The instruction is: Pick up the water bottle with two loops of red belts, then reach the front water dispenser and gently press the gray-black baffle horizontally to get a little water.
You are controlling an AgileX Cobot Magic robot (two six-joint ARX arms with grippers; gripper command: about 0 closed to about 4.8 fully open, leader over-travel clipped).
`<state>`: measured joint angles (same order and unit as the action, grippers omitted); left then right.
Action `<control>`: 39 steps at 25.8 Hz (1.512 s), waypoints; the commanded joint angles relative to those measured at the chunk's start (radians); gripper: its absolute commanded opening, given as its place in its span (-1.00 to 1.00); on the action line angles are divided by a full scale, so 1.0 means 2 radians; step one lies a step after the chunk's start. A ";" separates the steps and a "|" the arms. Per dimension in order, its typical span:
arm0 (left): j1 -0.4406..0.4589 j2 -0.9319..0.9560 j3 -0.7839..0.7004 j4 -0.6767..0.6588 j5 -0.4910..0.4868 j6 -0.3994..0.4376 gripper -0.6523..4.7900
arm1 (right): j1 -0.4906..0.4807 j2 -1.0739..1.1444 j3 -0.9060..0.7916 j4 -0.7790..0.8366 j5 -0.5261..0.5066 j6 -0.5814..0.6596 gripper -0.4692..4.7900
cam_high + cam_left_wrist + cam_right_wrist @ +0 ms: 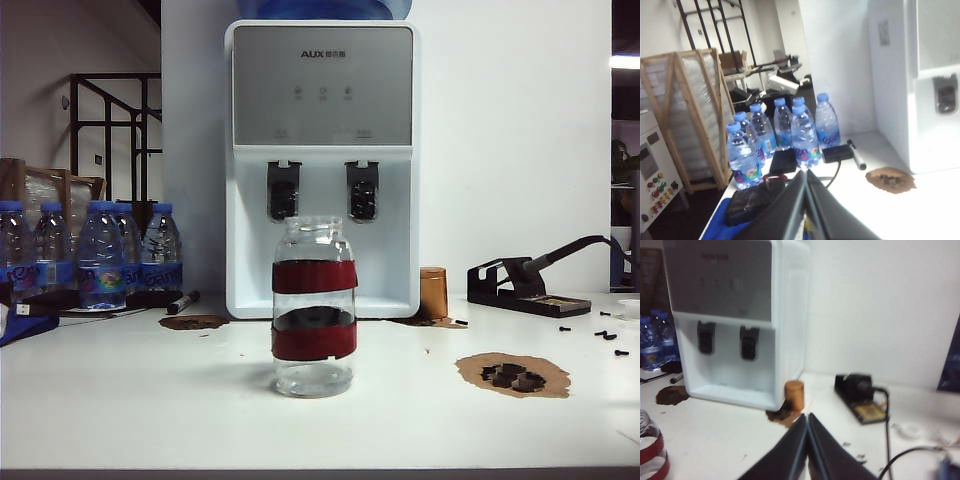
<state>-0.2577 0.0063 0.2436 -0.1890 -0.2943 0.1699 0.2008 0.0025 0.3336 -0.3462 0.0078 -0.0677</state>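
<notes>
Clear glass jar with two red bands [314, 307] stands alone mid-table, before white boxy water dispenser [322, 165].
Left gripper [806, 186], right gripper [807, 432]: jaws pressed together, empty, away from jar.
Next: open wide, squeeze between bands, lift straight.

Exterior view sharp, evenly lit; both wrist views soft, slightly blurred.

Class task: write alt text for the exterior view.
A clear water bottle with two red bands stands alone, mid-table, before a white water dispenser with two dark paddles. Blue-capped bottles stand left; no end effector shows.
</notes>
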 commanded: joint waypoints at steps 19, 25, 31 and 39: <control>0.112 -0.003 -0.119 0.058 0.130 -0.012 -0.78 | -0.002 0.000 -0.169 0.194 0.121 0.060 -0.84; 0.112 -0.003 -0.119 0.013 0.138 -0.014 -0.78 | -0.001 0.000 -0.169 0.193 0.127 0.059 -0.83; 0.112 -0.003 -0.119 0.013 0.138 -0.014 -0.78 | -0.001 0.000 -0.169 0.193 0.127 0.059 -0.83; 0.112 -0.003 -0.119 0.013 0.138 -0.014 -0.78 | -0.001 0.000 -0.169 0.193 0.127 0.059 -0.83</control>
<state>-0.0360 0.0017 0.0132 -0.1368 -0.0246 0.1463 0.2001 0.0025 0.0002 0.0257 0.2615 0.0463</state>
